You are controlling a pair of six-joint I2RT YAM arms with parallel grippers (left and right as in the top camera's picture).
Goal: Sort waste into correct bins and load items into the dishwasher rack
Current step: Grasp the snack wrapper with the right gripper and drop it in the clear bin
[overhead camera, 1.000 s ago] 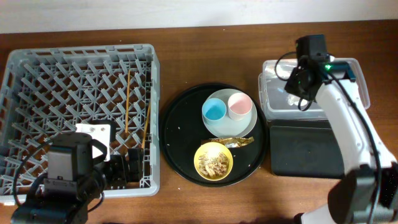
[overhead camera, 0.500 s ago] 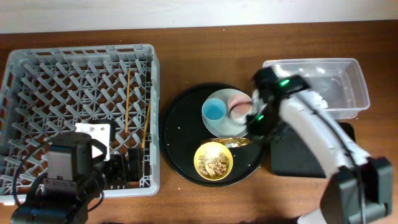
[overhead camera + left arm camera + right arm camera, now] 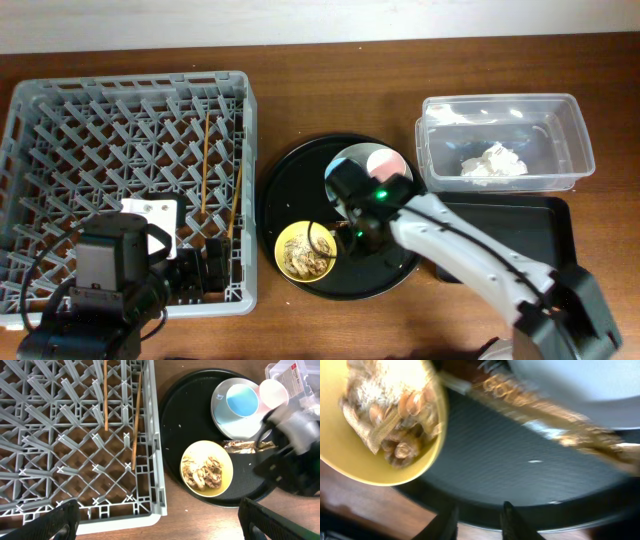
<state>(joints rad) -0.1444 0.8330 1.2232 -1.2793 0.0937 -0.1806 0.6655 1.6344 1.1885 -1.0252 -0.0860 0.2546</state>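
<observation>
The grey dishwasher rack point(image 3: 40, 110) holds two wooden chopsticks point(image 3: 105, 395) lying on its lattice. On the round black tray point(image 3: 285, 170) stand the pale plate point(image 3: 220, 415) with the blue cup point(image 3: 242, 400) and pink cup point(image 3: 385, 162), and the yellow bowl point(image 3: 285, 262) of beige food scraps point(image 3: 202, 472). The gold foil wrapper point(image 3: 555, 425) lies between bowl and plate. My right gripper point(image 3: 477, 520) hovers low over the tray by the bowl, jaws slightly apart with nothing between them. White tissue point(image 3: 492, 163) rests in the clear tub point(image 3: 570, 110). My left gripper point(image 3: 159, 507) stands wide open by the rack's front corner.
The shallow black rectangular tray point(image 3: 520, 225) lies in front of the clear tub, right of the round tray. My right arm point(image 3: 450, 245) stretches across it and the round tray's right half. Bare wooden table point(image 3: 330, 75) runs behind the trays.
My right arm swung from the clear tub to the round tray, leaving the tissue in the tub. Its jaws have parted. The yellow bowl has shifted left on the tray.
</observation>
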